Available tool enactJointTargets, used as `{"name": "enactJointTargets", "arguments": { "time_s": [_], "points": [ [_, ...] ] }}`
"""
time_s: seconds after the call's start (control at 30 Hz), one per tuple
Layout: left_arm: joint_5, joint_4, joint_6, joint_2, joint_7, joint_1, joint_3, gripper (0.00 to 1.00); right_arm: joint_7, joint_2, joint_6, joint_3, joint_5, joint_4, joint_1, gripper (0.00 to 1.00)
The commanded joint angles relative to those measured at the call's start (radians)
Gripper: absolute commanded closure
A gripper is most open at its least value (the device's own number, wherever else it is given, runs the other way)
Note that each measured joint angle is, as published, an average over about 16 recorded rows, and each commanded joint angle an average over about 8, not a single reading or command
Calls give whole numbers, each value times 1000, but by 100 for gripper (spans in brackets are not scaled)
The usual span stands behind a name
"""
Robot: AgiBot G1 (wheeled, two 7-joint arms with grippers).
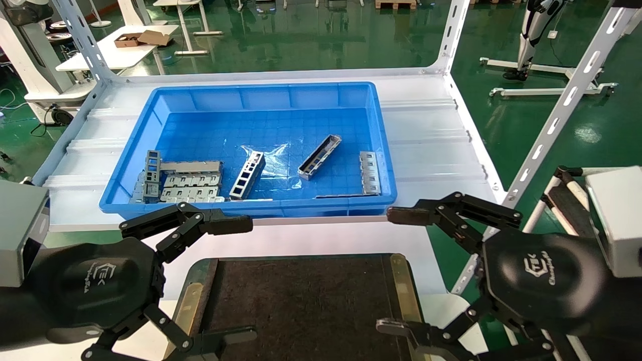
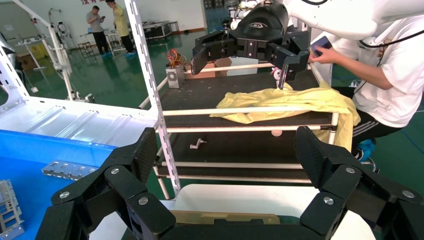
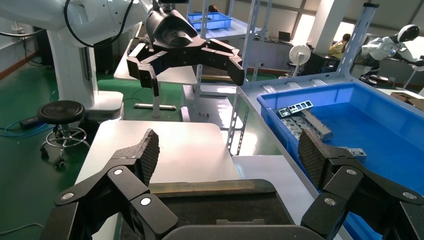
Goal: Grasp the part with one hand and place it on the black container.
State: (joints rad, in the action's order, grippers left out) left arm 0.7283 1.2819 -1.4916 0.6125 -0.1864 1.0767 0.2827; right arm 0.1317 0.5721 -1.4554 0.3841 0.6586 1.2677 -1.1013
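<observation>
The part, a slim silver-grey channel bar with slots, lies at an angle on the floor of the blue bin, right of centre. The black container, with brass strips along its left and right sides, lies on the white table in front of the bin. It also shows in the right wrist view. My left gripper is open and empty above the container's left edge. My right gripper is open and empty above its right edge. Both are well short of the part.
A ladder-like grey bar lies left of the part. Flat grey plates lie at the bin's front left and right. White rack posts stand at the shelf corners. A trolley with a yellow cloth and a person stand to my right.
</observation>
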Motion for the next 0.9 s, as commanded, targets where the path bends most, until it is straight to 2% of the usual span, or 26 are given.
{"name": "enactJointTargets", "arguments": {
  "time_s": [0.03,0.6,0.9],
  "points": [
    [0,0,0,0,0,0,0,0,0,0,0,0,0,0,0,0],
    [29,28,52,3,-2,-16,4,0,0,0,0,0,0,0,0,0],
    [126,18,147,50,-18,24,37,0,0,0,0,0,0,0,0,0]
  ]
}}
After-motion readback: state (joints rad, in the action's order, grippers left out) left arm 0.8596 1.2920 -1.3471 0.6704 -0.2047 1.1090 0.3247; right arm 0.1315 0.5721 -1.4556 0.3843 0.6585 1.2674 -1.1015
